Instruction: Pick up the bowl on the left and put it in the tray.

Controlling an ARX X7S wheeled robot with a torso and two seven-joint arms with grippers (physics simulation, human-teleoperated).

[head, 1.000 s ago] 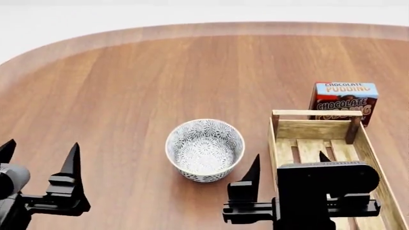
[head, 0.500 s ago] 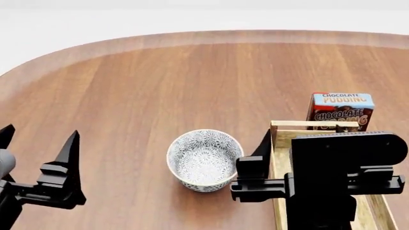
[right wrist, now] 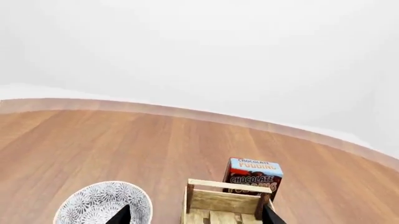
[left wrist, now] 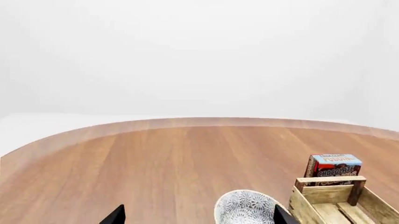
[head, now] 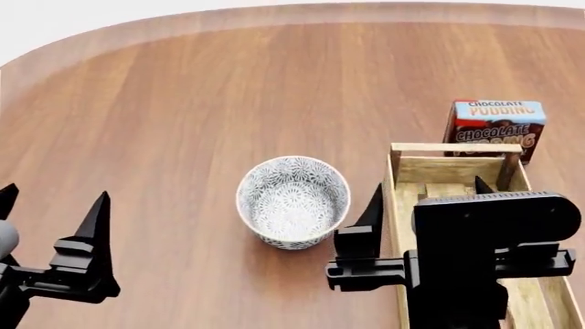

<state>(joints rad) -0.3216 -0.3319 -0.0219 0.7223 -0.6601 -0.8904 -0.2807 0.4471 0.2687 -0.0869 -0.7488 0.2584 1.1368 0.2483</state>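
Grippers first: my left gripper (head: 51, 205) and right gripper (head: 429, 195) both hang with jaws spread and empty, and since a half-second ago the head view has tipped down, so the table's (head: 183, 103) far edge sits higher in frame. Between them the patterned ceramic bowl (head: 292, 201) rests upright on smooth wood grain, unmoved, just left of the slatted light-wood tray (head: 454, 149), whose near end my right arm hides. Beyond the tray stands the pudding box (head: 494, 127).

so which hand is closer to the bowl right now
Right. The right hand sits just beside the bowl, over the tray; the left hand is farther off on the bowl's other side.
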